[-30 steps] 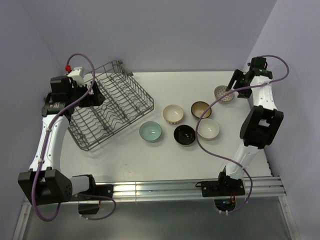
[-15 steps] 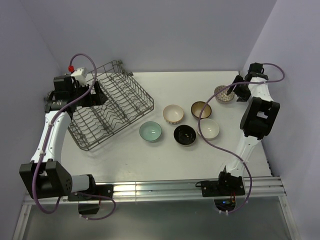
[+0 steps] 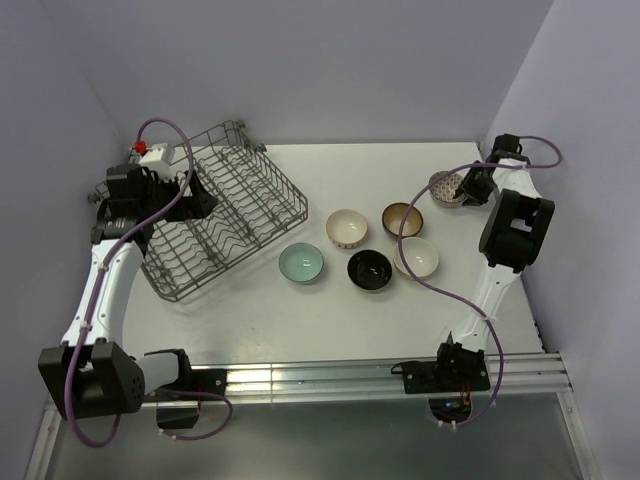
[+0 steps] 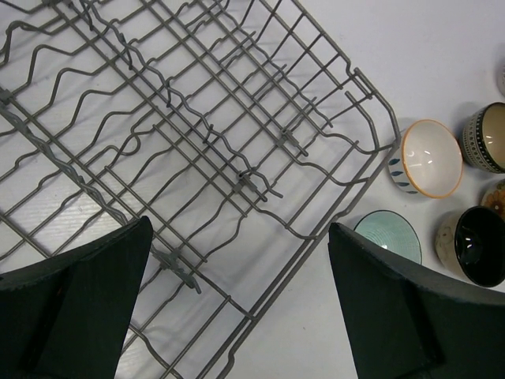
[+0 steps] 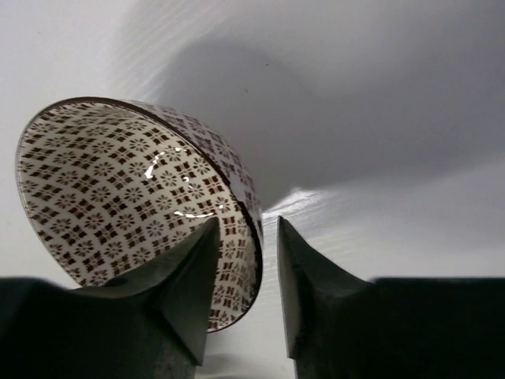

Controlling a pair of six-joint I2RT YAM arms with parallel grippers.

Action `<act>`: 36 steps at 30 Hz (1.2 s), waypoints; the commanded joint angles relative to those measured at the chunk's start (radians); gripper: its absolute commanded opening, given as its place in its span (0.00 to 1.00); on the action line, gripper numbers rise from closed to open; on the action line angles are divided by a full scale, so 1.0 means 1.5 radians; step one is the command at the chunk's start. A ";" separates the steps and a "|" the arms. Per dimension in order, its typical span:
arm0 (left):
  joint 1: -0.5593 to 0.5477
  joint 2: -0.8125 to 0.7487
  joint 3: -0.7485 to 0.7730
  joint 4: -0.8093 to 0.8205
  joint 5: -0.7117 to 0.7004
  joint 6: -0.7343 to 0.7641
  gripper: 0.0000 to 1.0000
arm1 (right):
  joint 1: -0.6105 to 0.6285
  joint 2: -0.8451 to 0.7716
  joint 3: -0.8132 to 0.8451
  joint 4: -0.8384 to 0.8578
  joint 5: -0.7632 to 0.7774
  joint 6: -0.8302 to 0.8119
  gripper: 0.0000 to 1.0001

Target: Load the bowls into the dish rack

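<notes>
The grey wire dish rack (image 3: pixel 225 215) stands at the left and holds no bowls. My left gripper (image 3: pixel 192 195) hovers open over it; in the left wrist view (image 4: pixel 237 300) its fingers (image 4: pixel 79 308) span the rack's (image 4: pixel 197 142) near right edge. A brown-and-white patterned bowl (image 3: pixel 447 187) sits at the far right. My right gripper (image 3: pixel 468 188) is low at its right rim. In the right wrist view the gripper (image 5: pixel 247 229) straddles the bowl's (image 5: pixel 118 174) rim, one finger inside, one outside, with a small gap left at the outer finger.
Several more bowls sit mid-table: cream with an orange rim (image 3: pixel 346 228), dark patterned (image 3: pixel 401 218), speckled white (image 3: pixel 416 257), black (image 3: pixel 369 270), teal (image 3: pixel 301 263). The cream (image 4: pixel 430 158), teal (image 4: pixel 388 237) and black (image 4: pixel 483 245) bowls also show in the left wrist view.
My right arm has folded down and brought its gripper onto the patterned bowl's rim. My left arm has shifted slightly over the rack's left side. The bowls have not moved.
</notes>
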 commanded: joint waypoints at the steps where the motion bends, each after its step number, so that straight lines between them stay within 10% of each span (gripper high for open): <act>1: 0.002 -0.051 -0.019 0.078 0.023 -0.006 1.00 | -0.009 0.012 0.028 0.032 -0.025 0.017 0.40; 12: 0.002 -0.030 0.014 0.037 0.023 0.009 0.99 | -0.025 0.005 0.015 0.023 -0.103 0.027 0.00; 23: 0.002 -0.037 0.065 -0.006 0.113 0.065 1.00 | -0.035 -0.138 -0.046 0.091 -0.527 0.102 0.00; 36: 0.002 -0.010 0.175 0.061 0.282 -0.055 1.00 | 0.109 -0.319 -0.131 0.302 -0.602 0.241 0.00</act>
